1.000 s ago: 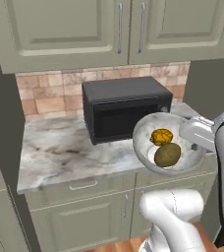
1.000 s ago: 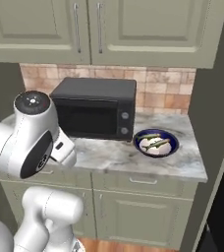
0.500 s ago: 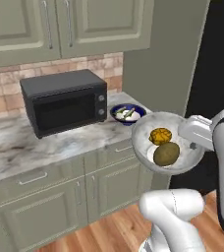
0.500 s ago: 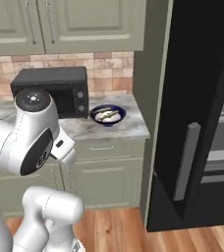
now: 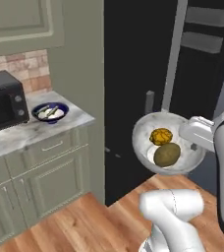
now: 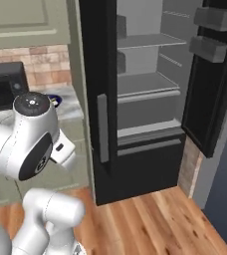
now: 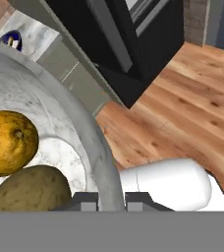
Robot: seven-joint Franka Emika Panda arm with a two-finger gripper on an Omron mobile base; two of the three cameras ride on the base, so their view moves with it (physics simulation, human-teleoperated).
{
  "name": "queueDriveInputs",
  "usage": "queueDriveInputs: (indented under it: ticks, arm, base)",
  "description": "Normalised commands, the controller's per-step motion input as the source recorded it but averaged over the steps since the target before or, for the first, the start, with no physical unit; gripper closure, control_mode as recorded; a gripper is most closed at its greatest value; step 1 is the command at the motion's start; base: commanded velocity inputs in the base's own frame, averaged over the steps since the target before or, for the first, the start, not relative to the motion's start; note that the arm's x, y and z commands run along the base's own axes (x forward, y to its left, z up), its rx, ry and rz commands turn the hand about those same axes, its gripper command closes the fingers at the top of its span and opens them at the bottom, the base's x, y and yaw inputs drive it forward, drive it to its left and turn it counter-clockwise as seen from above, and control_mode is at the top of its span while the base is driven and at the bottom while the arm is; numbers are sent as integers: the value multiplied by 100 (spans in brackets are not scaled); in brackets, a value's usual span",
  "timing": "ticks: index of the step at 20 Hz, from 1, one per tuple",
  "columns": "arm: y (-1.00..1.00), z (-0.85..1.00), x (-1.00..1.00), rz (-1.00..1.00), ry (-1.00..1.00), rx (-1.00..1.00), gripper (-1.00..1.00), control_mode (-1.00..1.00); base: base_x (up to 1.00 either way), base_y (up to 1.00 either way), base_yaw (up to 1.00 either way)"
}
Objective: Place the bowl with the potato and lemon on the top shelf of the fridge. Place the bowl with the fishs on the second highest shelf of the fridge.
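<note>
- Above the wood-plank floor (image 5: 74,226), the gripper (image 7: 111,199) is holding the marbled bowl (image 5: 148,135) by its rim, jaws pinched tight with one fingertip (image 7: 84,201) inside the wall and the other outside.
- Inside that bowl, the lemon (image 5: 161,136) and the potato (image 5: 167,154) are lying side by side and touching; in the hand view the lemon (image 7: 8,142) is sitting just above the potato (image 7: 28,189).
- Behind the bowl, the fridge (image 6: 150,99) is standing with its right door (image 6: 212,74) swung open, showing a grey interior; the top shelf (image 6: 150,42) and the shelf below it (image 6: 148,87) are lying flat.
- To the left, the marble counter (image 5: 30,130) is carrying the blue-rimmed bowl (image 5: 49,112) with the fish (image 5: 49,112) in it, just right of the black microwave (image 5: 3,101) and well apart from the held bowl.
- Below the counter, sage-green cabinet fronts (image 5: 30,182) are running down to the floor; a brick backsplash (image 5: 28,69) is showing behind the microwave.
</note>
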Motion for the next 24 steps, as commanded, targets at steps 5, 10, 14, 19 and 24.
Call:
queueDriveInputs:
  ticks: [5,10,14,19,24]
  arm:
    - [0,0,0,0,0,0,100,100]
    - [0,0,0,0,0,0,100,100]
    - [0,0,0,0,0,0,100,100]
    - [0,0,0,0,0,0,100,100]
    - [0,0,0,0,0,0,100,100]
  base:
    - [24,-100,-13]
    - [64,-99,3]
    - [43,-86,21]
    - [20,-24,44]
    - [30,-30,39]
